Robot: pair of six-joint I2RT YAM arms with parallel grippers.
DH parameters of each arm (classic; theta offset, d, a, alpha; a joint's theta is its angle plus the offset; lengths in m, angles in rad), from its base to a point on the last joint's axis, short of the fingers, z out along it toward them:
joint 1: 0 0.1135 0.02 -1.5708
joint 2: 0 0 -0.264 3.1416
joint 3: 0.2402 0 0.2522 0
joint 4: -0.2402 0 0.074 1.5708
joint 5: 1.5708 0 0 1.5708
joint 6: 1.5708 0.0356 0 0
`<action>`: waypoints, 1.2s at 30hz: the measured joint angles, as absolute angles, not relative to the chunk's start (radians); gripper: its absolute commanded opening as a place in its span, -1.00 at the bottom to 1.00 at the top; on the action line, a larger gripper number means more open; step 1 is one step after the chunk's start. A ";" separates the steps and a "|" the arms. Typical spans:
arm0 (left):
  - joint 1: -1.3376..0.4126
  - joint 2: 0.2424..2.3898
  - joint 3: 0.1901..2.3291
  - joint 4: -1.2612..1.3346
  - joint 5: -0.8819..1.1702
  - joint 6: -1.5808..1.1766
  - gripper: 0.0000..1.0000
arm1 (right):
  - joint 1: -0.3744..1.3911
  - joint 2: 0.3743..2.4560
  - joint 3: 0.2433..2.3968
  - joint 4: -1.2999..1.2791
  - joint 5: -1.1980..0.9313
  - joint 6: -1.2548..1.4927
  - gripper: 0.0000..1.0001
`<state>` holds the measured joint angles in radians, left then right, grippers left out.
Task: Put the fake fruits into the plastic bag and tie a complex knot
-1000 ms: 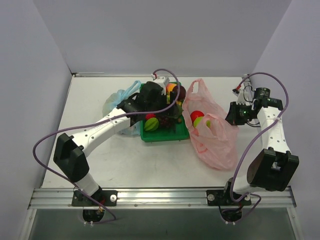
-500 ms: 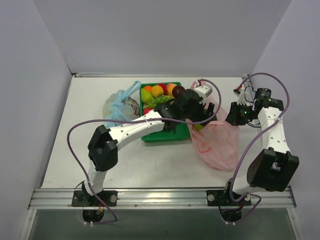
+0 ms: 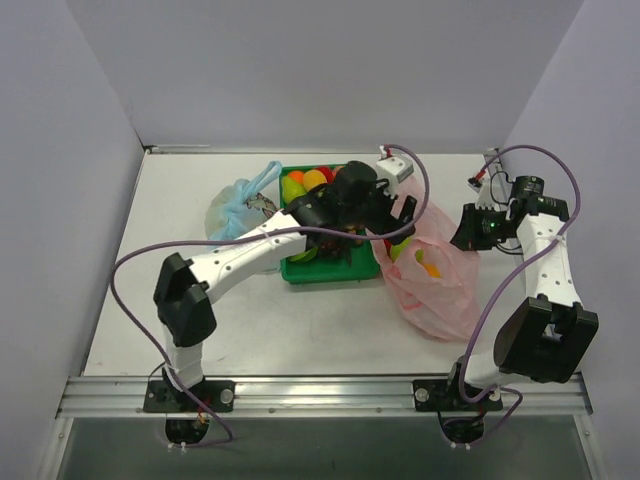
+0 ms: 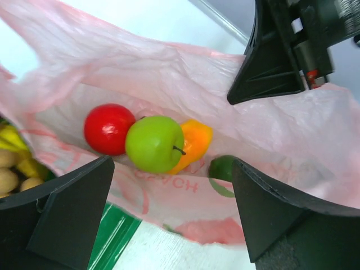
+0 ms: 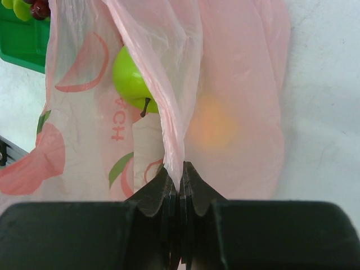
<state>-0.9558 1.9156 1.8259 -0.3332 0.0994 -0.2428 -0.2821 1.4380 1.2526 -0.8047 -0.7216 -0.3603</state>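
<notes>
Find the plastic bag (image 3: 440,290) lying on the worktop (image 3: 300,330), just right of the green tray (image 3: 330,270) and against its right edge. Note the left gripper (image 3: 400,215) reaching across the tray to the bag's mouth, jaws spread wide with nothing between them. Looking down from that wrist, count four fake fruits inside the pink film: a dark green round one, a red apple (image 4: 108,129), a green apple (image 4: 154,143) touching it, and an orange-yellow fruit (image 4: 194,140) tucked behind the green one. Cannot name that last fruit for certain. See the right gripper (image 5: 180,191) at the bag's right side, jaws pressed together on a pinched fold of the pink plastic, drawn up into a ridge. Through the film there, make out the green apple and a blurred orange glow beside it. Spot more fruit in the tray under the left arm, and a light-blue bag (image 3: 235,205) just left of the tray.
</notes>
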 measured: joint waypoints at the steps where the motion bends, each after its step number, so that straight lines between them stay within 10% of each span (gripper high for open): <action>1: -0.937 1.882 1.804 -0.329 0.111 -0.243 0.95 | -0.282 1.438 1.253 -0.804 -0.722 -0.361 -1.00; 15: -0.530 1.596 1.489 -0.352 0.120 -0.097 -0.02 | -0.282 1.438 1.253 -0.805 -0.722 -0.364 -1.00; 22: -0.491 1.670 1.483 -0.426 0.101 0.047 0.00 | -0.282 1.438 1.253 -0.805 -0.722 -0.365 -1.00; 28: -0.489 1.751 1.489 -0.437 0.136 0.120 0.61 | -0.282 1.438 1.251 -0.804 -0.722 -0.368 -1.00; 36: -0.489 1.907 1.639 -0.432 0.158 0.145 0.60 | -0.283 1.438 1.245 -0.805 -0.722 -0.368 -1.00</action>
